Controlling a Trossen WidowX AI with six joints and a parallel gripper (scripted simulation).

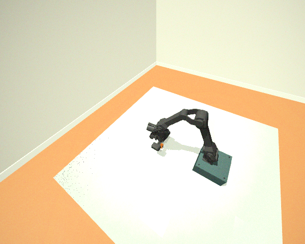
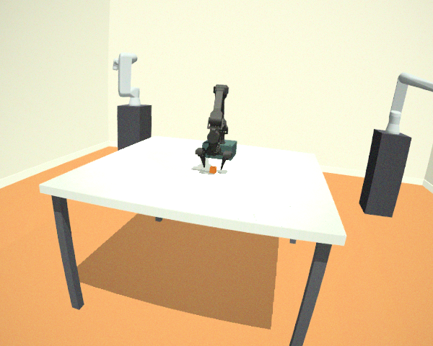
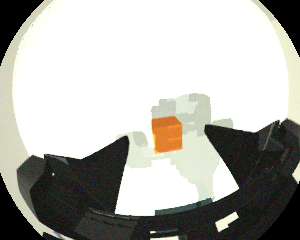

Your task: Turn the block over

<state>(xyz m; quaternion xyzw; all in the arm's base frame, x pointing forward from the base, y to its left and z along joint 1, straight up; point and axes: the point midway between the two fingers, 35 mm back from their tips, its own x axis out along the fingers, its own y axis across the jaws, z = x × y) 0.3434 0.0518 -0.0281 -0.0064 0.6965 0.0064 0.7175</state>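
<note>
Approach step: my jaws hang wide open and empty, straddling the orange block (image 3: 168, 135) resting on the white bench (image 2: 268, 208). Next, I judge: descend, close, then rotate it.

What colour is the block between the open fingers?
Orange; the block shows best in the wrist view.
</note>
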